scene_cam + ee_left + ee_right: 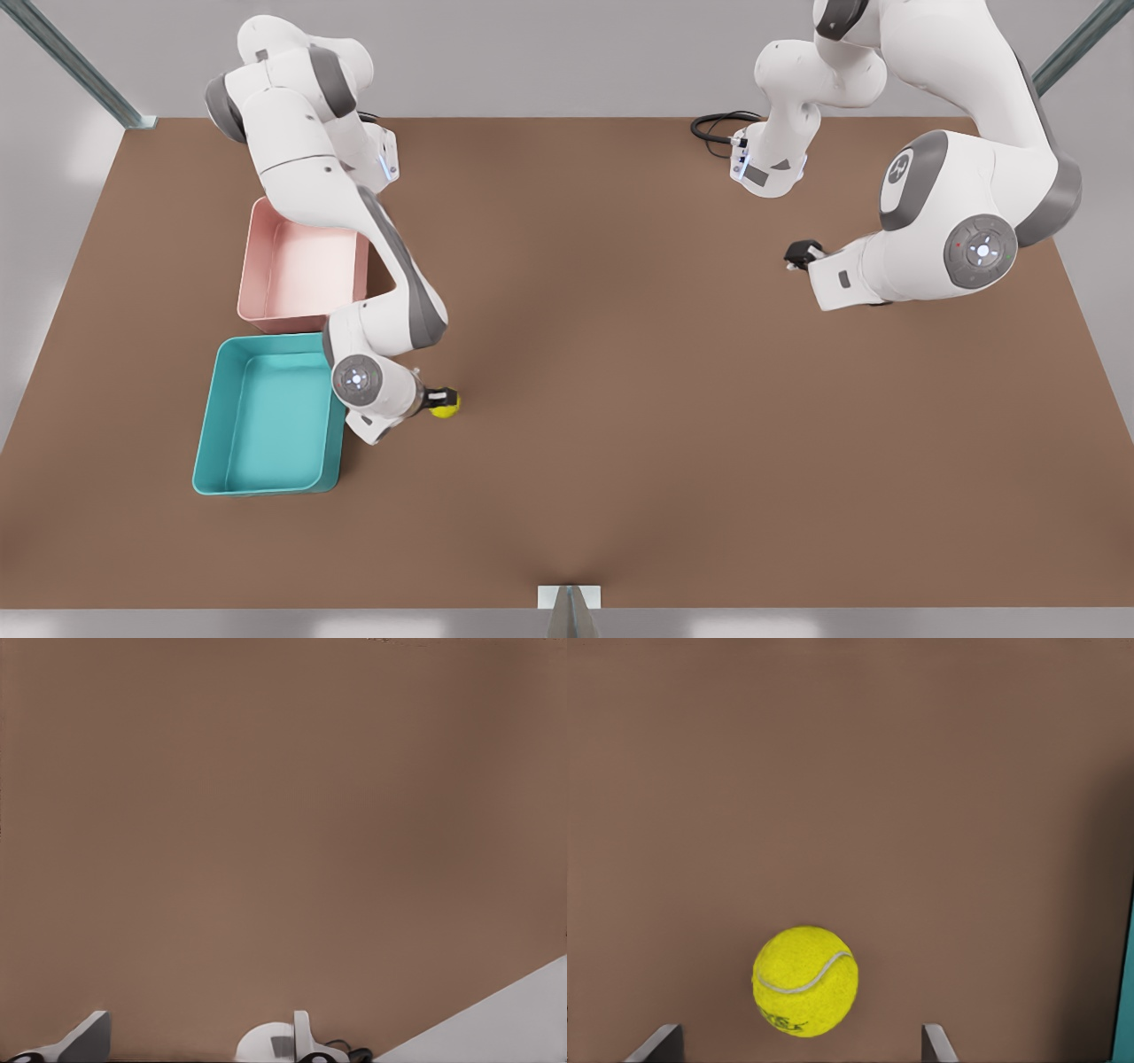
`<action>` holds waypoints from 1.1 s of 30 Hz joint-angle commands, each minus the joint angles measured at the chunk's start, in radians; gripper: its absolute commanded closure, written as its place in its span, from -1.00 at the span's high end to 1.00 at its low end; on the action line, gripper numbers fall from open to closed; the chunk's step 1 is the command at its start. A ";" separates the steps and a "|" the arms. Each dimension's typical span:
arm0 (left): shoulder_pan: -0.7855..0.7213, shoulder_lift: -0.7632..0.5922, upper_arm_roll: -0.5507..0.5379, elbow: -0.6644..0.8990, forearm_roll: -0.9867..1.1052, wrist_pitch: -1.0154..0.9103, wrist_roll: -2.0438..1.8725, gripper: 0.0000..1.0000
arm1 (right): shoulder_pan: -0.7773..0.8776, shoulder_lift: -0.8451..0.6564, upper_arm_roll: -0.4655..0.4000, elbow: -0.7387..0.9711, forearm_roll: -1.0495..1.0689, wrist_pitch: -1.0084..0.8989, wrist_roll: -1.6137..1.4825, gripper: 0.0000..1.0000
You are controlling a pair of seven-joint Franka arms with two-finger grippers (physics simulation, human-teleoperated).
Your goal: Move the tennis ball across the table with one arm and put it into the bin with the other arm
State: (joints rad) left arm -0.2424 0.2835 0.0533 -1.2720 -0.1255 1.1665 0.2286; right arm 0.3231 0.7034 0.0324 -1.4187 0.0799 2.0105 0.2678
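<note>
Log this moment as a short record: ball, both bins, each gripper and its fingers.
tennis ball: on the table, outside both bins, just off the teal bin's side toward the front view's right
teal bin: empty, near the front view's left edge
pink bin: empty, directly behind the teal bin
right gripper: at the ball, fingers open and wide of it, not gripping
left gripper: waits over bare table on the front view's right, fingers open
</note>
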 commanded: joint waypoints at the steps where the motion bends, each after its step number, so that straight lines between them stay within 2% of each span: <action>1: 0.000 -0.001 0.000 0.000 0.001 -0.016 -0.580 1.00 | -0.001 0.024 0.000 0.026 0.023 0.089 0.286 1.00; 9: 0.000 0.000 0.000 0.000 0.000 -0.014 -0.580 1.00 | -0.001 0.007 -0.002 -0.115 0.012 0.106 0.283 1.00; 14: 0.003 0.000 0.002 0.000 -0.005 -0.014 -0.578 1.00 | -0.010 -0.021 -0.005 -0.223 0.009 0.212 0.278 1.00; 33: 0.005 0.000 0.002 0.000 -0.010 -0.022 -0.575 1.00 | 0.014 0.053 0.001 -0.226 0.023 0.289 0.284 0.99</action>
State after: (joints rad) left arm -0.2378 0.2850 0.0553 -1.2721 -0.1353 1.1459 -0.2553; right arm 0.3377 0.7559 0.0329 -1.6439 0.1016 2.2808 0.5109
